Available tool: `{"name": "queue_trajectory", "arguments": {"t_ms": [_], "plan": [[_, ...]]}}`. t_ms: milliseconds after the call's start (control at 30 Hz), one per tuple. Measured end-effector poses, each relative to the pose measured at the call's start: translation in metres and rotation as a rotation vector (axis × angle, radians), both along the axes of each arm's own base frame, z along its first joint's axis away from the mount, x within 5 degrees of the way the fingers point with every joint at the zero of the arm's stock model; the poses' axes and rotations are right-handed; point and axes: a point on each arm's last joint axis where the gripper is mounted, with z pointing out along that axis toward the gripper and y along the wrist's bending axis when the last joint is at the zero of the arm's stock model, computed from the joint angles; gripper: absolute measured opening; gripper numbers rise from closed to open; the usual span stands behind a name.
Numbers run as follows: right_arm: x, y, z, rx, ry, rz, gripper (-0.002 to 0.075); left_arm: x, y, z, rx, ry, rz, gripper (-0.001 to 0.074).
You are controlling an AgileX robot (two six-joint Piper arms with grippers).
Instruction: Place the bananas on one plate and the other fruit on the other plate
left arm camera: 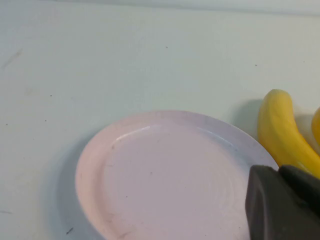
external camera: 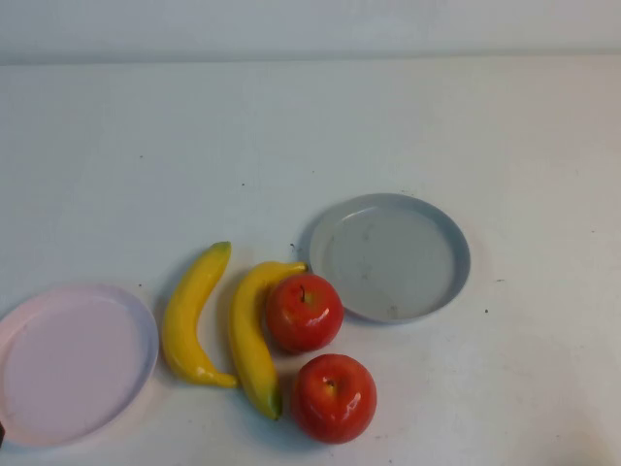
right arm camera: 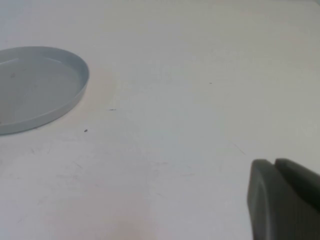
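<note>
Left tool [left arm camera: 280,172] is seen closed with nothing gripped, parked over the near edge of the pale pink plate [left arm camera: 165,175] at the desk's [external camera: 310,126] left. Right tool [right arm camera: 275,167] is likewise closed and empty, held above bare desk well to the right of the grey-blue plate [right arm camera: 35,87]. Both plates are left empty. Two bananas [external camera: 194,316] are laid side by side between the plates, and two red apples [external camera: 305,312] are placed just right of them, the upper one touching a banana.
</note>
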Motion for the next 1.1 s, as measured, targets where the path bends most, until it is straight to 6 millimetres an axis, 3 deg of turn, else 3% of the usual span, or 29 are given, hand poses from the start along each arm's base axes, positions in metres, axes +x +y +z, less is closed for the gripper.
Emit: {"name": "queue_trajectory", "arguments": {"t_ms": [933,1100], "plan": [[0.0000,0.0000,0.0000,0.000,0.000,0.000,-0.0015,0.0001,-0.0001,0.0004,-0.005,-0.003,0.000,0.0004],[0.0000,0.0000,0.0000,0.000,0.000,0.000,-0.0015,0.0008,-0.0017,0.0050,-0.128,-0.039,0.006,0.0004]]}}
